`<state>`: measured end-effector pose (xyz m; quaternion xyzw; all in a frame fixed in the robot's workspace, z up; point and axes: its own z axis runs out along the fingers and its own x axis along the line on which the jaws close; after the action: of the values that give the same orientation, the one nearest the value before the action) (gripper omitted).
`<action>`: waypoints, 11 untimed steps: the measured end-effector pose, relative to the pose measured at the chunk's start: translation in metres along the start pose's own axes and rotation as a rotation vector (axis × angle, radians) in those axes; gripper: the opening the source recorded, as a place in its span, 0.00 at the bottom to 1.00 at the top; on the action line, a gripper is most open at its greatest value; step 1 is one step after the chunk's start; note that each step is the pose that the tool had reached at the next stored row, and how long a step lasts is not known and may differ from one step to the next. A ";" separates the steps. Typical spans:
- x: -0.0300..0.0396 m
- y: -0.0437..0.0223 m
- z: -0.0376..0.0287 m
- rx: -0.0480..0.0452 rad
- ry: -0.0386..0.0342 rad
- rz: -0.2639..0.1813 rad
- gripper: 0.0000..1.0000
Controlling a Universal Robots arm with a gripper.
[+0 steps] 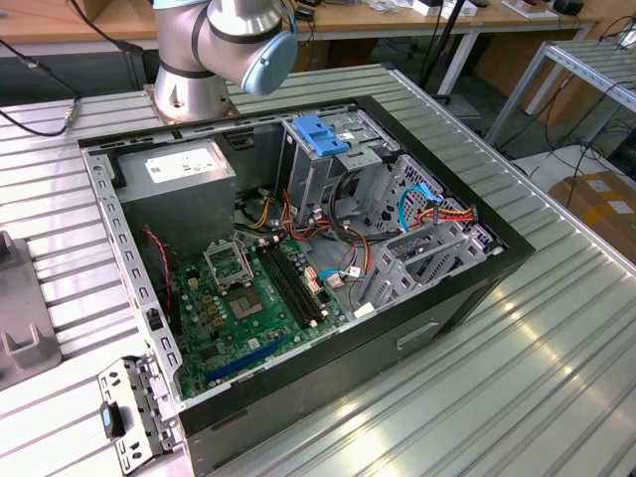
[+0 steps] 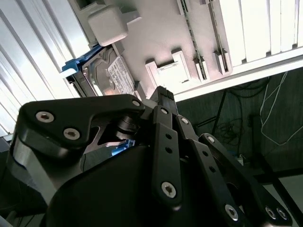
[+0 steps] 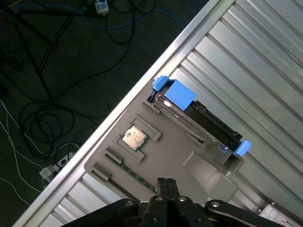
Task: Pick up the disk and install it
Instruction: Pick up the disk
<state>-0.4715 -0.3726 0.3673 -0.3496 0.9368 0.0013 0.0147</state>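
Above grey fixture (image 3: 175,142), hand (image 3: 167,181) closed, empty; disk (image 3: 208,123) apart.

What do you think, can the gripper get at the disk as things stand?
Likely yes, it can. In the first wrist view the disk sits uncovered in a grey holder, nothing over it. The gripper hangs above the holder, beside the disk, jaws together, so it must open first.

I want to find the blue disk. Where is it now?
In the first wrist view the disk sits in a grey tray on the slatted table, near the table's edge, with a small chip beside it.
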 end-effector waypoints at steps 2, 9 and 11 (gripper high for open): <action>0.0000 0.0000 0.0000 -0.0001 0.0000 -0.004 0.10; 0.0000 0.0000 0.0000 -0.0005 -0.0002 -0.019 0.10; 0.0000 0.0000 0.0000 -0.0006 -0.0002 -0.023 0.10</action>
<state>-0.4715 -0.3726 0.3673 -0.3604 0.9327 0.0015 0.0146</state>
